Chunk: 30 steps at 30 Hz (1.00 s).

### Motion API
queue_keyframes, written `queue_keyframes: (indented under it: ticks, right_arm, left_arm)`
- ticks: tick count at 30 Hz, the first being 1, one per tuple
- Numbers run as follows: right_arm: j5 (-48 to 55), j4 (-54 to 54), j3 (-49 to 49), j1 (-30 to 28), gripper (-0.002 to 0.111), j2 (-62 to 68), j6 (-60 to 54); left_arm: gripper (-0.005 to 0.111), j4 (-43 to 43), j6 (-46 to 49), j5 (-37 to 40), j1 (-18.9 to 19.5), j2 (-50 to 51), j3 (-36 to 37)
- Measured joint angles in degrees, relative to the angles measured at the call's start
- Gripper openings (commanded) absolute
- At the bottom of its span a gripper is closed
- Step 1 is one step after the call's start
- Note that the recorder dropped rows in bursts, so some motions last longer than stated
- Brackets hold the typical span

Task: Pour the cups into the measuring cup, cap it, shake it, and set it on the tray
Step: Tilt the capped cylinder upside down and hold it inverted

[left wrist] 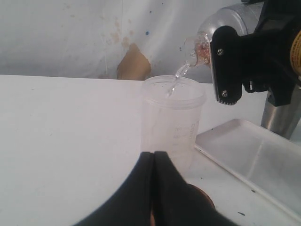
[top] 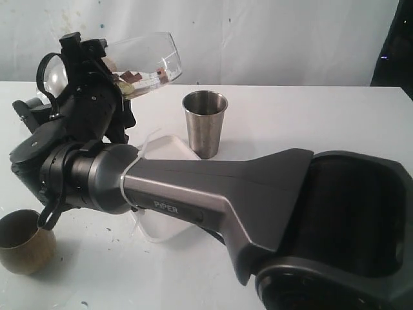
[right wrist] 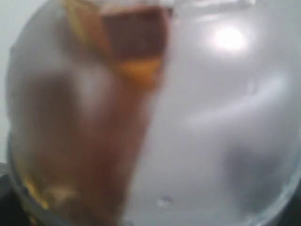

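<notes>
The clear glass cup (top: 151, 55) is in the upper left of the exterior view. It lies nearly on its side in the air, its long axis close to level. Its base is raised toward the upper right and its mouth dips toward the lower left. Small brown and orange pieces sit along its lower wall near the mouth. The right gripper (top: 110, 64) has its fingers clamped around the cup's middle.

In the left wrist view a thin stream of water (left wrist: 176, 80) falls from the cup's lip into the frosted jar (left wrist: 171, 122). The jar stands upright and open at the centre of that frame, with faint markings on its side. How full it is cannot be told.

The left gripper (left wrist: 153, 183), at the bottom centre of that view, has its 2 fingers pressed together with nothing seen between them.

The white tray (left wrist: 254, 155) lies flat on the tabletop (top: 310, 116), just right of the jar. The steel tumbler (top: 205, 126) stands upright behind the tray, and its contents are hidden. The brass cup (top: 26, 242) is upright at the lower left of the exterior view, and its visible inside is bare.
</notes>
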Motion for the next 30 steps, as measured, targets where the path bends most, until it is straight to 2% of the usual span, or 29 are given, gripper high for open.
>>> queue_keyframes:
  ticks: [18,23,30]
  right_arm:
    - [-1.7,-1.2,0.0,-1.9,0.000,0.0,-9.1]
    - [-5.2,-1.2,0.0,-2.4,0.000,0.0,-13.1]
    - [-6.1,-1.6,0.0,-4.0,0.000,0.0,-13.9]
  left_arm:
    - [0.000,0.1,0.0,0.0,0.0,0.0,0.0]
    - [0.000,0.1,0.1,0.0,0.0,0.0,0.0]
    - [0.000,0.1,0.1,0.0,0.0,0.0,0.0]
